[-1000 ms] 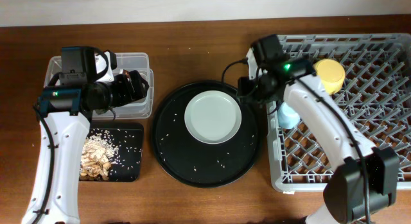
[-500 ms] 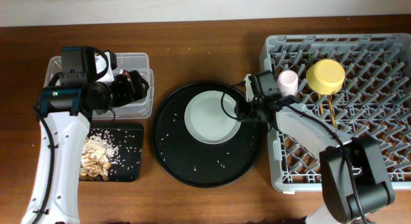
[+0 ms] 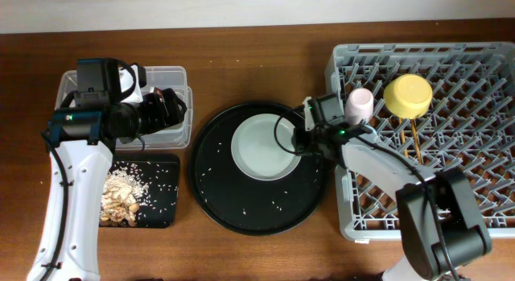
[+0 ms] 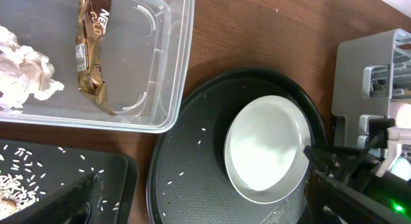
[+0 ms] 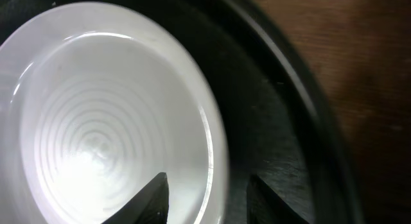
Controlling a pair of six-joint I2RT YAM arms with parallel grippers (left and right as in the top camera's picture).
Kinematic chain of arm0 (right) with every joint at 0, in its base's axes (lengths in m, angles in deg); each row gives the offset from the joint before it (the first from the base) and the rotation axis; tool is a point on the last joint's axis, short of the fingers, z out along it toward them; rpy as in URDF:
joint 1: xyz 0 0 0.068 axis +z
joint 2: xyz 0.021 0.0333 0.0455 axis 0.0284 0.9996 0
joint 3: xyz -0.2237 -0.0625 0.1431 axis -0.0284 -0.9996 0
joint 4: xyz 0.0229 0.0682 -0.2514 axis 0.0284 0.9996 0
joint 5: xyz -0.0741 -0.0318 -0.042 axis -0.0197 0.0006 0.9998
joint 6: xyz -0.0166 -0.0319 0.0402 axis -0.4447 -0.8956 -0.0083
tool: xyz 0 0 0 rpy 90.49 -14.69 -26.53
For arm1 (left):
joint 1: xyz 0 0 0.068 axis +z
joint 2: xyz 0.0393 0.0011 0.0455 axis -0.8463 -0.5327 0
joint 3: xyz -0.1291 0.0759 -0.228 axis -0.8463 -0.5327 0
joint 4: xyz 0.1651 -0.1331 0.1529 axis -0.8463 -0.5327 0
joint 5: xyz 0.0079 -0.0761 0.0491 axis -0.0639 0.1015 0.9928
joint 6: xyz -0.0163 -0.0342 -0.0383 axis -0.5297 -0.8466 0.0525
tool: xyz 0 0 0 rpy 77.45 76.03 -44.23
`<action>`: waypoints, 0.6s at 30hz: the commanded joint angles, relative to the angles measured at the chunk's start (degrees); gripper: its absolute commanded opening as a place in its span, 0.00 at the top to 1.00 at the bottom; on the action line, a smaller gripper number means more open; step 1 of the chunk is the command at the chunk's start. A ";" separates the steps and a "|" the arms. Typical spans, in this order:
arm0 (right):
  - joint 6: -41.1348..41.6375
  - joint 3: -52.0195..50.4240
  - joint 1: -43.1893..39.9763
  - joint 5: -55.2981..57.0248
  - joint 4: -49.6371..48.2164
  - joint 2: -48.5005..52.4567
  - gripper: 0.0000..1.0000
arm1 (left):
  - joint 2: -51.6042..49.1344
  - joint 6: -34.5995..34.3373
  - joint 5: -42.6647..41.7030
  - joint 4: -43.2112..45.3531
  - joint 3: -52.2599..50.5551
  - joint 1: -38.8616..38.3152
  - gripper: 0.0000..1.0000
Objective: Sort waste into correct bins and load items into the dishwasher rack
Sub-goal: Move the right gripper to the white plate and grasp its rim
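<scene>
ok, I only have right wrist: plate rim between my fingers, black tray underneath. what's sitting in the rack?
Observer: Overhead shows a pink cup and a yellow bowl in the dishwasher rack, with chopsticks just below the bowl.
Operator: And the left arm, anywhere near me?
Observer: No. The left gripper is open over the clear tub, on the far side of the round tray from you.
Operator: Anything in that tub?
Observer: Left wrist shows a crumpled tissue and a gold snack wrapper lying in it.
</scene>
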State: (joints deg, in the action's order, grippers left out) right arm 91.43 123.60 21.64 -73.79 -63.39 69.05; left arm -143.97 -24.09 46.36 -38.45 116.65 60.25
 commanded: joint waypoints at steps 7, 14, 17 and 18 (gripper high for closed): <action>0.22 -0.61 2.14 5.29 -1.31 2.78 0.65 | -0.28 0.46 0.15 -0.09 -0.28 0.20 0.01; 0.24 -0.63 2.12 6.47 -0.42 2.78 0.91 | -0.28 0.48 0.13 -0.09 -0.28 0.20 0.01; 0.22 -0.63 2.10 6.49 0.22 2.78 0.91 | -0.28 0.46 0.13 -0.09 -0.28 0.20 0.01; 0.22 -0.63 2.12 6.49 0.42 2.78 0.91 | -0.28 0.46 0.13 -0.09 -0.28 0.20 0.01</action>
State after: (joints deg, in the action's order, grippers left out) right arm 91.39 123.47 23.54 -68.20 -63.48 71.35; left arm -143.97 -24.09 46.36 -38.47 116.65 60.25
